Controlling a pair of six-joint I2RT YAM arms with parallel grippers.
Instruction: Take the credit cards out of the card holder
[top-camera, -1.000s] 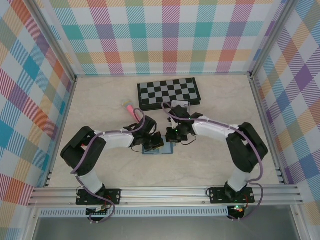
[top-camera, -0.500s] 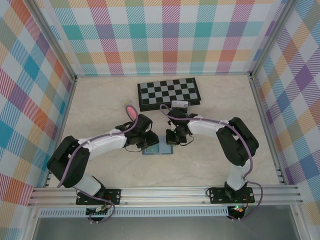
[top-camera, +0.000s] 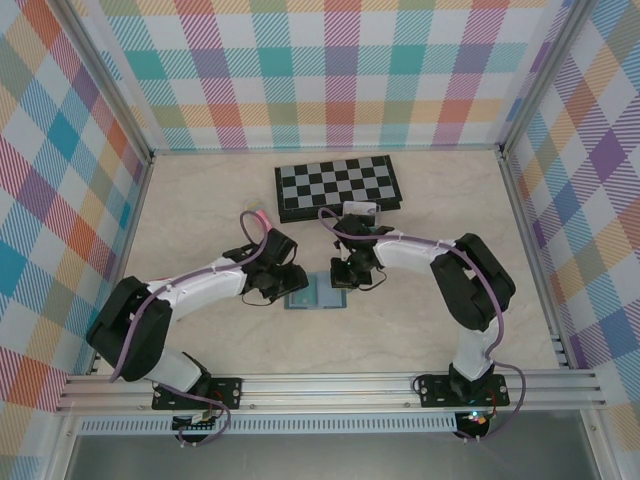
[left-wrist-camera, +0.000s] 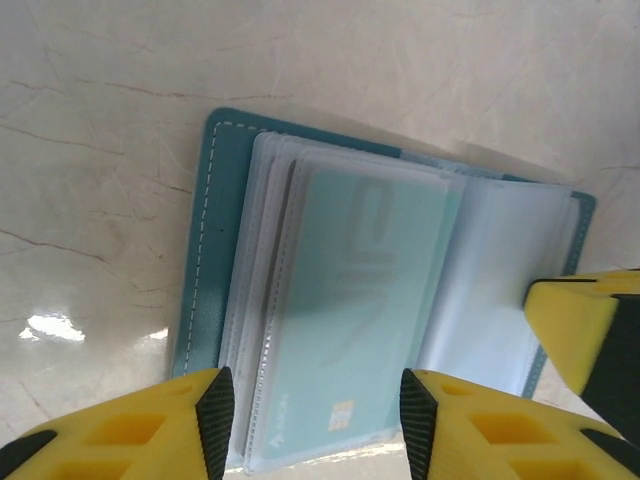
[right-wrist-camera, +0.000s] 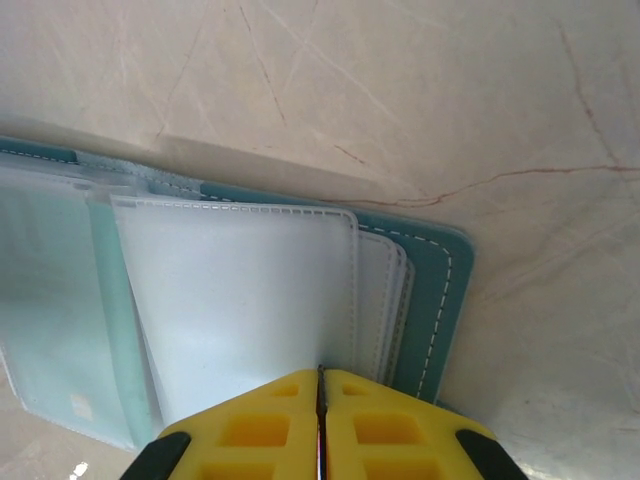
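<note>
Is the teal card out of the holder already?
No, the teal card sits tucked in a clear pocket of the open holder.

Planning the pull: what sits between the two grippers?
Top view: the open card holder lies between left gripper and right gripper, a teal credit card showing.

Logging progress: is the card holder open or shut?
Open: the card holder lies spread flat, clear sleeves fanned both ways, a teal card inside one.
</note>
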